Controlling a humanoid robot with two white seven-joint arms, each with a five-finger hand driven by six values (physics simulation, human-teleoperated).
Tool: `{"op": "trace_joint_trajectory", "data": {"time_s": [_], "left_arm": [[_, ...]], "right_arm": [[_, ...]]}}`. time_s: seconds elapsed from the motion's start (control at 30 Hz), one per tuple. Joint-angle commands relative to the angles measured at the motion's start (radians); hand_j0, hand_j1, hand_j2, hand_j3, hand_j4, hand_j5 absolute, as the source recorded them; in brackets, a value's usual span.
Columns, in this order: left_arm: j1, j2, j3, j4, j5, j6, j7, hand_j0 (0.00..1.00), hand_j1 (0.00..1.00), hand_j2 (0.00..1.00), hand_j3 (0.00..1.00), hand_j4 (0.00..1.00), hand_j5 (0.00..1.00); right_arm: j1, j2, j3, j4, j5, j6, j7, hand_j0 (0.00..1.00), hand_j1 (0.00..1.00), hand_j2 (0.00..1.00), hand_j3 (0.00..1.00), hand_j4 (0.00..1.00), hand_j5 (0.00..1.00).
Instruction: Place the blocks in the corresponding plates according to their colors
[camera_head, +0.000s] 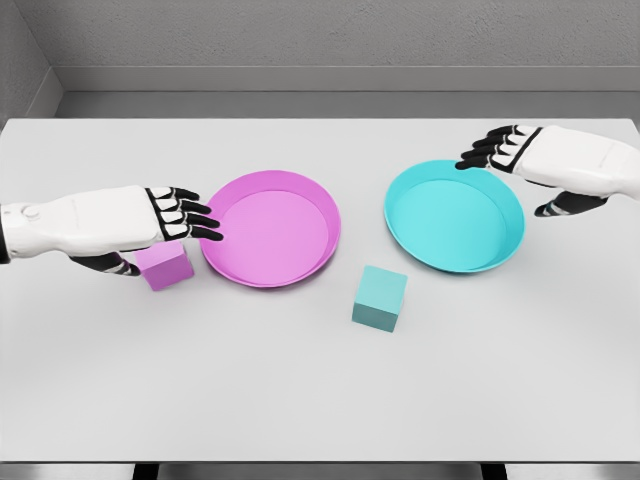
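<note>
Plain white table (300, 400), grey walls. Left hand (165, 220) fingers are spreading loosely over the small pink cube (166, 266) beside the pink round plate (272, 228), gripping nothing. Right hand (530, 160) is hovering relaxed at the cyan round plate (455, 216). Teal cube (380, 298) is sitting between them; 0 of 2 placed.

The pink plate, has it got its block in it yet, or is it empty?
Empty. The pink plate shows only bare pink inside; the pink block sits on the table left of it, under the left hand.

I saw the white table (300, 400) carrying a pink plate (271, 228), cyan plate (455, 216), pink block (165, 266) and cyan block (380, 298)
</note>
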Motion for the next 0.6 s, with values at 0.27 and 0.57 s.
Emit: {"op": "trace_joint_trajectory", "data": {"time_s": [0.27,0.57], "left_arm": [[-0.003,-0.013,0.002,0.113,-0.03,0.001,-0.004,1.0,1.0,1.0,1.0,1.0,1.0],[0.006,-0.016,-0.002,0.161,-0.099,0.001,0.004,1.0,1.0,1.0,1.0,1.0,1.0]], "right_arm": [[0.009,-0.004,-0.05,-0.014,-0.004,0.003,0.0,1.0,1.0,1.0,1.0,1.0,1.0],[0.063,0.068,-0.043,-0.117,0.132,0.003,0.047,1.0,1.0,1.0,1.0,1.0,1.0]]}}
